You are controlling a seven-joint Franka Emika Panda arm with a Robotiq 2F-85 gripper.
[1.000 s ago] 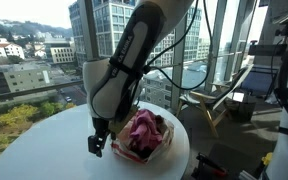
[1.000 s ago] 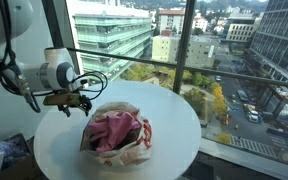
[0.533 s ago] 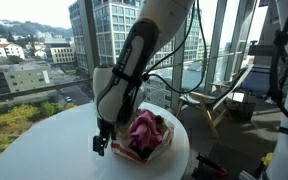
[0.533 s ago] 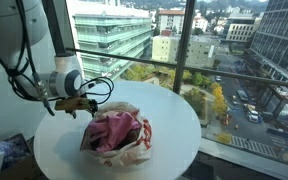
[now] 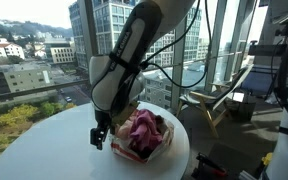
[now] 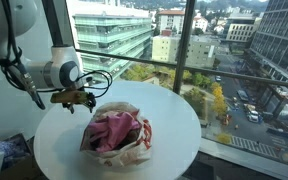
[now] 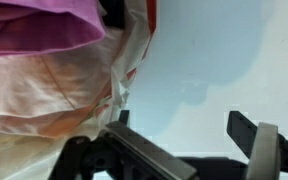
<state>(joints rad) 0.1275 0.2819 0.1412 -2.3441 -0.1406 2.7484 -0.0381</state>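
Observation:
A white plastic bag (image 5: 149, 145) (image 6: 124, 150) stuffed with pink and magenta cloth (image 5: 144, 128) (image 6: 114, 130) lies on a round white table (image 5: 44, 150) (image 6: 174, 115). My gripper (image 5: 99, 141) (image 6: 83, 104) hangs well above the table right beside the bag's edge. In the wrist view the gripper (image 7: 181, 120) is open, with only bare table (image 7: 224, 50) between its fingers. There the bag (image 7: 54, 95) fills the left side, with the pink cloth (image 7: 44, 25) at the top left. Nothing is held.
Floor-to-ceiling windows with a railing (image 6: 134, 55) stand just behind the table. Another stand with cables and a wooden chair (image 5: 224, 100) are off to one side. A blue and white object (image 6: 4, 155) sits below the table's rim.
The arm swung slightly toward the bag and back; the gripper stays open beside it. The bag has not moved.

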